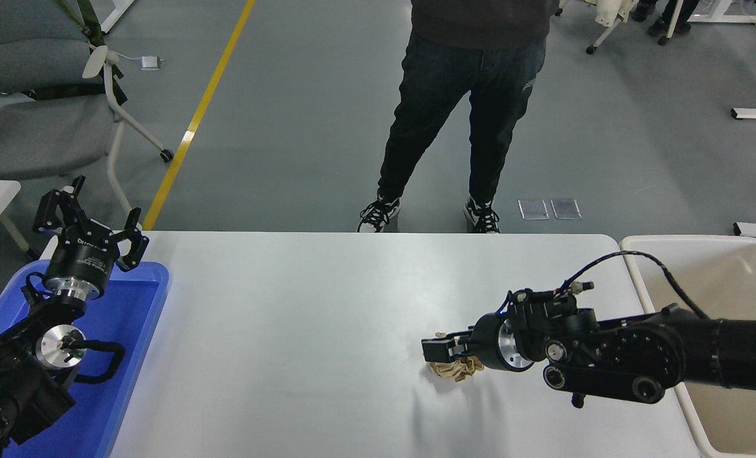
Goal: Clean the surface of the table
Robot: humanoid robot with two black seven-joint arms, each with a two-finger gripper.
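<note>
The white table surface (289,318) holds one crumpled ball of brown paper (457,371), right of centre. My right gripper (440,351) has come in low from the right and sits right on top of the ball. It is open. One black finger lies across the ball's far side and hides its upper half, and the other finger is hidden. My left gripper (91,219) is parked open at the far left, above the blue tray's back edge, holding nothing.
A blue plastic tray (139,305) lies at the table's left end under my left arm. A beige tub (632,254) stands off the right end. A person (473,95) stands close behind the far edge. A grey wheeled chair (34,121) is at the upper left.
</note>
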